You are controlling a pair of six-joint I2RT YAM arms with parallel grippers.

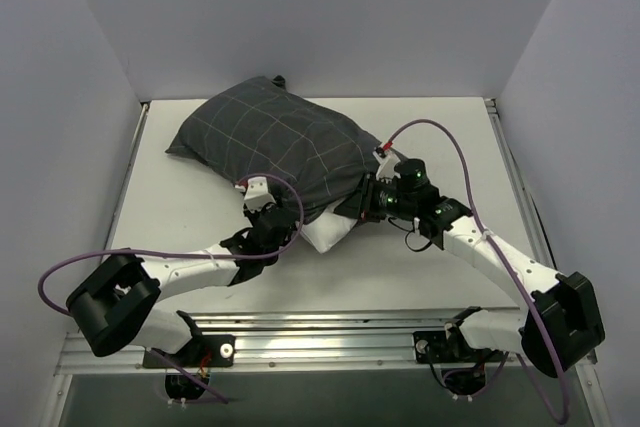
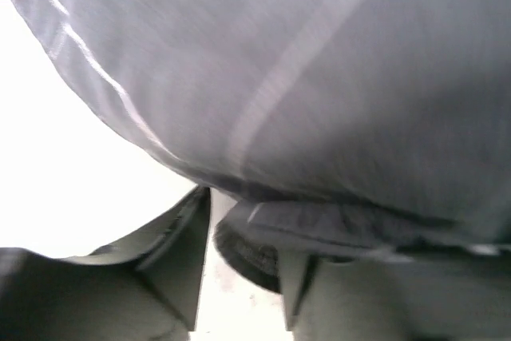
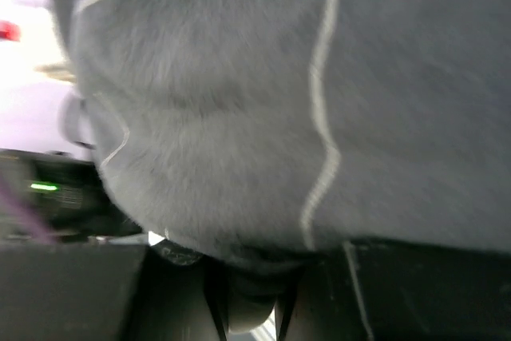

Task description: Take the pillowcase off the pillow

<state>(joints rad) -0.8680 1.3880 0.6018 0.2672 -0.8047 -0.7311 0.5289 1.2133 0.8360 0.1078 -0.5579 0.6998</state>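
The dark checked pillowcase (image 1: pixel 270 142) covers the pillow at the middle back of the table. A white corner of the pillow (image 1: pixel 325 235) sticks out of its near open end. My left gripper (image 1: pixel 274 221) is at the near edge of the cloth, left of that corner. In the left wrist view it (image 2: pixel 243 269) is open, with the pillowcase (image 2: pixel 319 77) above it and the hem lying over the right finger (image 2: pixel 299 285). My right gripper (image 1: pixel 360 203) is at the near right corner. In the right wrist view it (image 3: pixel 251 297) is shut on a bunched fold of the pillowcase (image 3: pixel 239 117).
The white table (image 1: pixel 450 147) is enclosed by pale walls on the left, back and right. A metal rail (image 1: pixel 330 332) runs along the near edge between the arm bases. Purple cables loop from both arms.
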